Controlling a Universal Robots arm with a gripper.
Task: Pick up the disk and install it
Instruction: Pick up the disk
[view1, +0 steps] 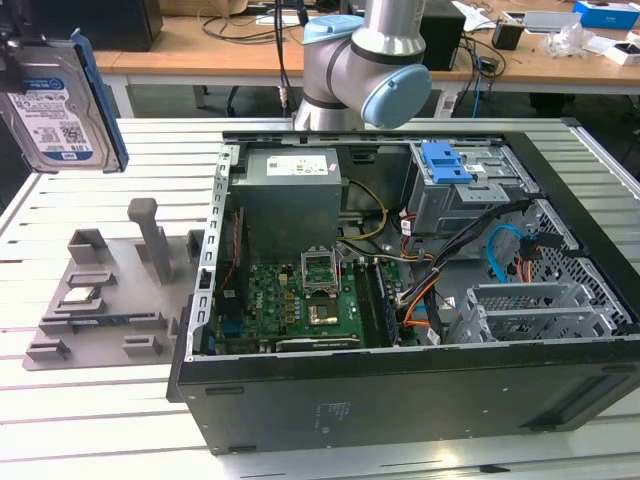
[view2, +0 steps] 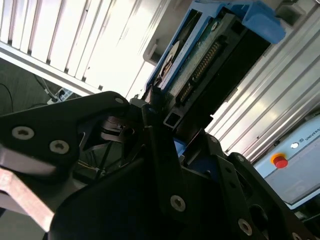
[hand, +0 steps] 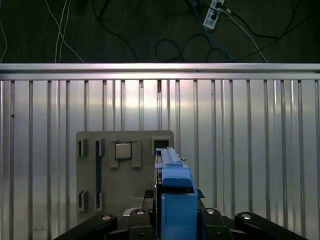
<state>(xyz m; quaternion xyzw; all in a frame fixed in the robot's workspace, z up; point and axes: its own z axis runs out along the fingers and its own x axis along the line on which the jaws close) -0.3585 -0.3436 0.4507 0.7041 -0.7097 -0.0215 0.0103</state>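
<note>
Hanging in the air over the slatted metal table (view1: 100, 420), the disk (view1: 55, 105) is at the upper corner on the exterior view's left, well apart from the open computer case (view1: 400, 400). It stands on edge, with the white-and-blue label turned to the camera and the blue bracket along its side.

In the first wrist view the gripper (hand: 176, 220) is closed on the disk: the black fingers (hand: 210, 220) press on both sides of the blue bracket, and the disk is seen edge-on between them. In the second wrist view one finger (view2: 159, 150) lies against the disk (view2: 200, 55), whose green board and connector row are visible.

Under the disk, on the table, lies a grey holder plate (view1: 100, 300) with several slots. A small square chip (view1: 80, 296) sits in one of its pockets.

The case lies on its side with the cover off, beside the holder plate. Inside are the motherboard (view1: 290, 290), coloured cables and a grey metal drive cage (view1: 450, 205) carrying a blue latch piece (view1: 445, 162). The base of the robot arm (view1: 365, 60) stands just behind the case.
</note>
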